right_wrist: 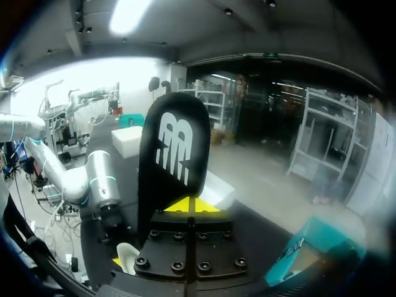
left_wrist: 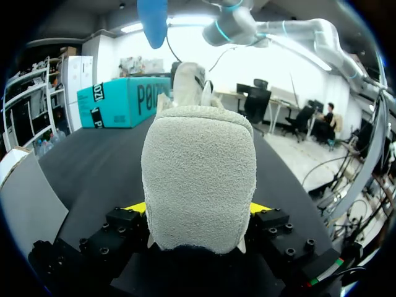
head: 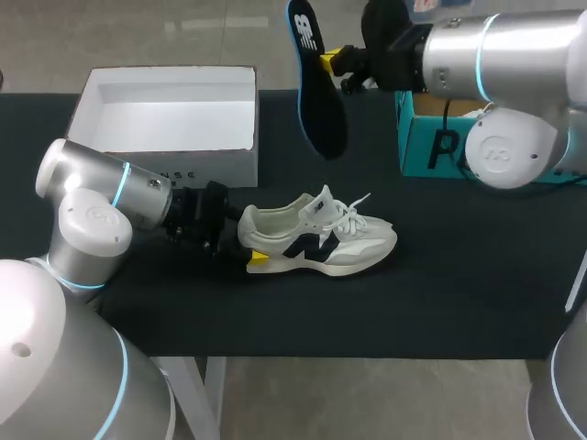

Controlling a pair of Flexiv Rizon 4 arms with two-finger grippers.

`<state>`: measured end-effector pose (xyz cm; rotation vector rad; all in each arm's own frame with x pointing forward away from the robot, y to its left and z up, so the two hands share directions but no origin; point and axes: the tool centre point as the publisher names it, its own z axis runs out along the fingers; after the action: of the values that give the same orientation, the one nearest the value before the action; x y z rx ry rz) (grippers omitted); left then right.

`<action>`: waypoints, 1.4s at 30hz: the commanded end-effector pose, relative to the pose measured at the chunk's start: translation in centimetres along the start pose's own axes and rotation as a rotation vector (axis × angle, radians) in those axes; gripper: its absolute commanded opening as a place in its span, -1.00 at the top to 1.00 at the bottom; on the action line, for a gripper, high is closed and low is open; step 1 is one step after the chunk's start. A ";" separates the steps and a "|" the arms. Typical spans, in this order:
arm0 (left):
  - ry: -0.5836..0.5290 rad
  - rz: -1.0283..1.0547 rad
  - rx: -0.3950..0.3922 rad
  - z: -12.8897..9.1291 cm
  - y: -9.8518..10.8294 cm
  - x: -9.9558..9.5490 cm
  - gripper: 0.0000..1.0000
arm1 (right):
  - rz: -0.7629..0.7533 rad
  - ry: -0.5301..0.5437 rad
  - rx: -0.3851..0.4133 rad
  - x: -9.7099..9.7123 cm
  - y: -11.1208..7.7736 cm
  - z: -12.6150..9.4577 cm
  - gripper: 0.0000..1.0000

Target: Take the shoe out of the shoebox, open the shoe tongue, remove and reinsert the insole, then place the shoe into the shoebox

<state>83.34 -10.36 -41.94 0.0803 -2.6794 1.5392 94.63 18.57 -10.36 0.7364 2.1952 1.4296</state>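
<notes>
One shoe (head: 316, 240), one insole (head: 316, 87), white box (head: 183, 170), teal box (head: 431, 147).
Left fingers (head: 259, 259) are clamping the shoe's heel; right fingers (head: 328, 61) are gripping the insole, raised above the surface (head: 459, 293).

Shoe (head: 316, 240) on our bench (head: 367, 312), mid-way, toe right, heel left. Heel sits between the fingers of our left pincer (head: 249, 240). Shoebox (head: 165, 124) behind it, to the left. Second box (head: 431, 137) behind, to the right. Insole (head: 316, 87) held above the bench between both boxes, in our right pincer (head: 330, 62).
</notes>
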 end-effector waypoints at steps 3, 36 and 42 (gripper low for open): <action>-0.001 0.000 -0.001 0.0 -0.1 0.0 1.00 | 0.001 -0.047 0.008 0.2 0.2 -0.1 1.00; -0.001 0.000 -0.001 0.0 -0.1 0.0 1.00 | 0.130 -0.244 -0.007 2.5 1.0 -9.7 1.00; -0.001 0.000 -0.001 0.0 -0.1 0.0 1.00 | 0.168 -0.352 0.047 3.3 0.3 -12.0 1.00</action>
<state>83.34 -10.36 -41.94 0.0802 -2.6794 1.5392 87.16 13.76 -6.78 1.0115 2.0585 1.3662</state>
